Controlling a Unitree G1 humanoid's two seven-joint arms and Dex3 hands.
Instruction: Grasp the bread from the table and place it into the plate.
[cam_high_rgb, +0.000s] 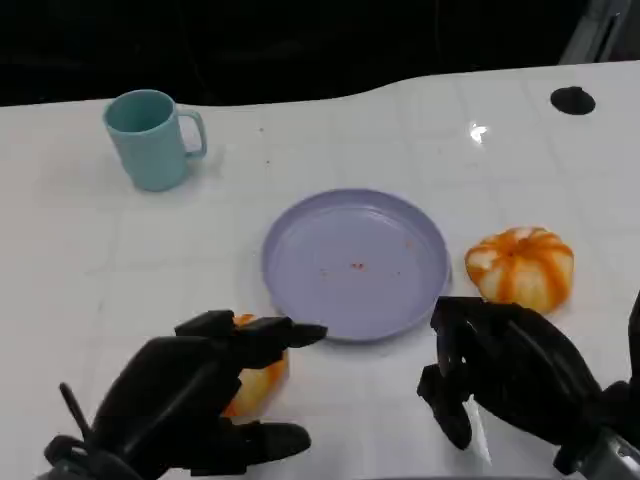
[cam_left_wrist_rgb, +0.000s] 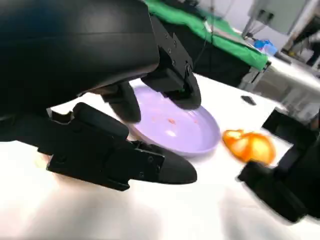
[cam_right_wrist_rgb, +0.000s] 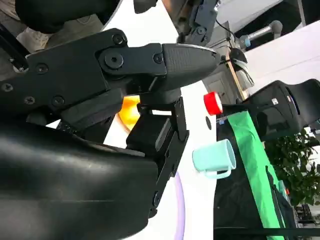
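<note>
On the white desk (cam_high_rgb: 90, 260) a round lavender plate (cam_high_rgb: 355, 265) lies near the middle, bare but for a few small orange crumbs. Just right of the plate and apart from its rim sits a bread (cam_high_rgb: 520, 267), a domed orange bun with pale stripes, resting on the desk. A second orange piece (cam_high_rgb: 258, 385) lies near the plate's lower left edge, largely covered by the left hand (cam_high_rgb: 190, 405). That hand hangs over the piece with its fingers (cam_high_rgb: 265, 335) spread apart, one set reaching above it toward the plate rim and another stretched along the desk below it; whether any finger touches the piece cannot be told, and the left wrist view shows the fingers apart with the plate and the striped bread beyond them. The right hand (cam_high_rgb: 510, 375) is below the striped bread and close to the plate's lower right edge, its fingers curled downward and holding nothing, not touching the bread. A teal mug (cam_high_rgb: 152, 138) stands upright far back on the left, handle to the right, well apart from the plate. A small black disc (cam_high_rgb: 572, 100) lies at the far right corner of the desk.
</note>
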